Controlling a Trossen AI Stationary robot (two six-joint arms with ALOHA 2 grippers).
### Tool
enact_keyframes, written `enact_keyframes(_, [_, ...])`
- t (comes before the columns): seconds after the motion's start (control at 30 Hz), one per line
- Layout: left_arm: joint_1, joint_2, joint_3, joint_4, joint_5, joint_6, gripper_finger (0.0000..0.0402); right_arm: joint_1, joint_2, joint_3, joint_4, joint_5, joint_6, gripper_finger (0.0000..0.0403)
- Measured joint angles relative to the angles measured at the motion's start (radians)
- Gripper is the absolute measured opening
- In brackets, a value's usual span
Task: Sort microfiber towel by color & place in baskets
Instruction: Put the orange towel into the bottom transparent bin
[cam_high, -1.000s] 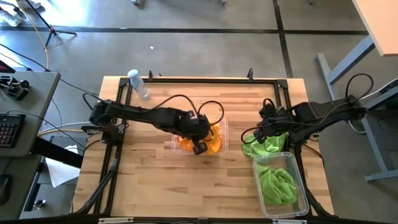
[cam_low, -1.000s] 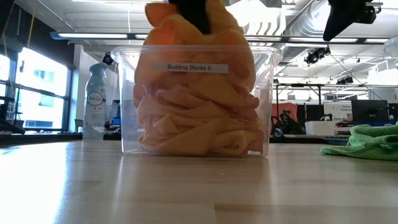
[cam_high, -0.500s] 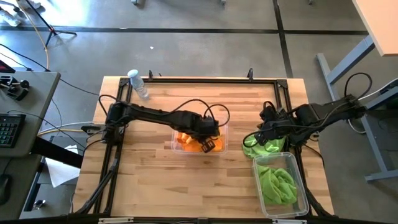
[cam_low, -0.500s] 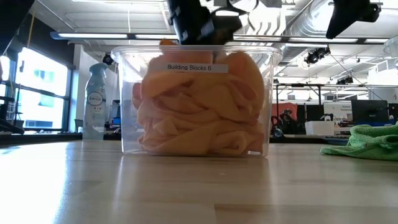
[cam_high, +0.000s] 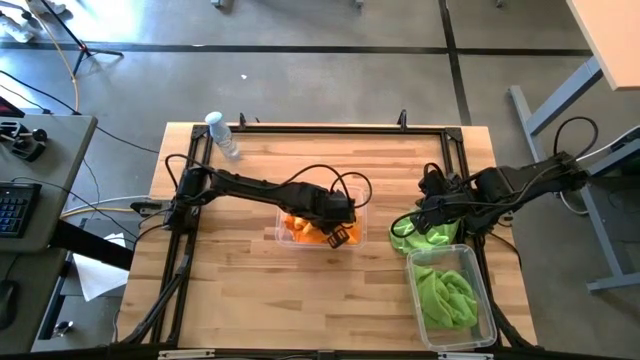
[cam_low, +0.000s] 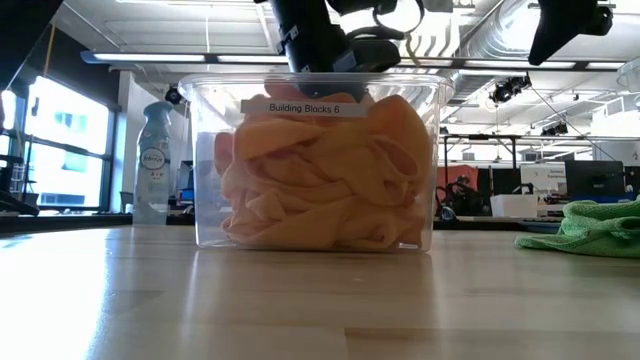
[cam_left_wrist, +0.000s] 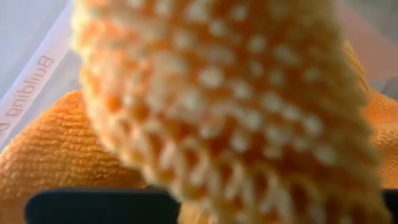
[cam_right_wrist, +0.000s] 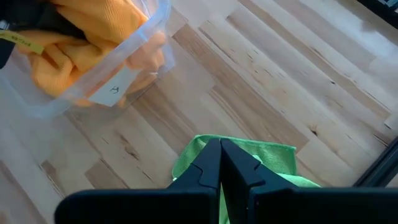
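Mostly hidden, left pincer (cam_high: 339, 235) buried among orange towels (cam_low: 320, 190)

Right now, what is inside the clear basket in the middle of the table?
The basket is packed with orange towels, piled almost to its rim. The left gripper reaches in from above. Whatever lies beneath the pile is covered.

label "Building Blocks 6" | on clear basket (cam_low: 315, 108) wall | holds orange towels (cam_low: 320, 190)
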Motion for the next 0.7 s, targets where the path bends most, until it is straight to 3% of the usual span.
enact_keyframes(0.43, [0.007, -0.061, 0.0, -0.027, 0.084, 0.054, 0.0155, 0.0, 0.0, 0.0, 0.01, 0.032, 0.042, 0.0])
enact_keyframes(0.7, [0.006, -0.187, 0.002, -0.061, 0.052, 0.098, 0.0188, 0.0, 0.044, -0.002, 0.074, 0.056, 0.058, 0.0])
